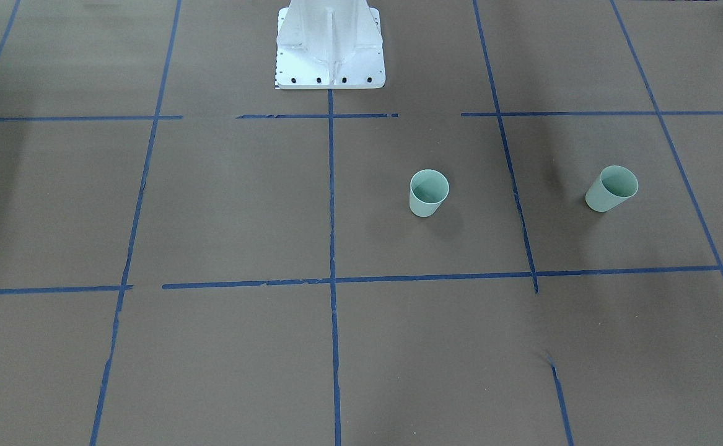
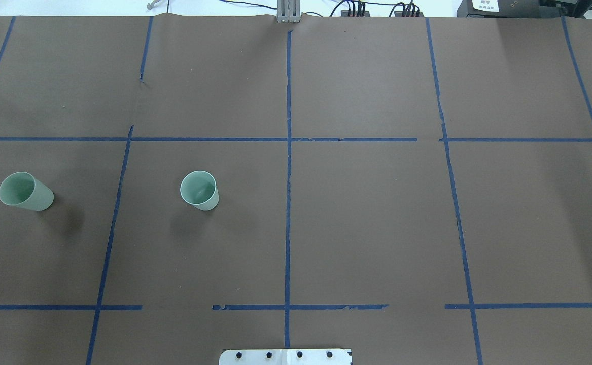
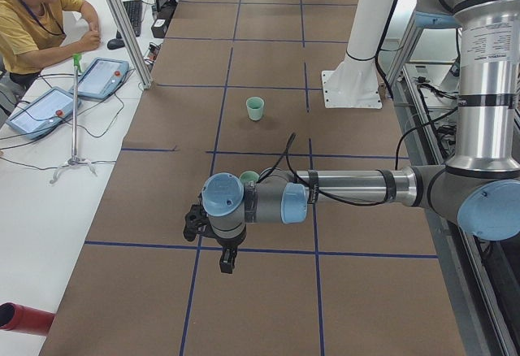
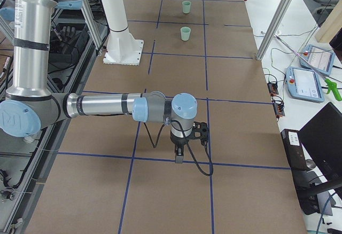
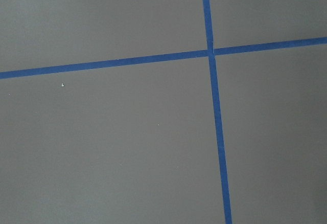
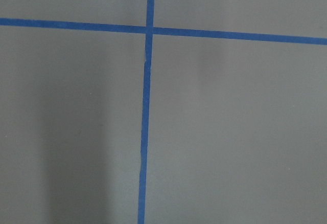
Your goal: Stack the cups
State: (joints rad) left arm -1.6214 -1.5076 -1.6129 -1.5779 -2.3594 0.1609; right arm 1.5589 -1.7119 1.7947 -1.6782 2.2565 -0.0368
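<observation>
Inner cup (image 2: 199, 190), outer cup (image 2: 24, 191): upright, well apart, on left half of table (image 2: 377, 228). Likely light, thin, smooth plastic; slippery, squeezable. Suggested hold: gentle pinch across rim wall. Left gripper (image 3: 195, 224), right gripper (image 4: 201, 131): clear of cups, finger opening impossible to tell.

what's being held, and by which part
Nothing: inner cup and outer cup stand free on the table, apart from the left gripper and right gripper.
</observation>
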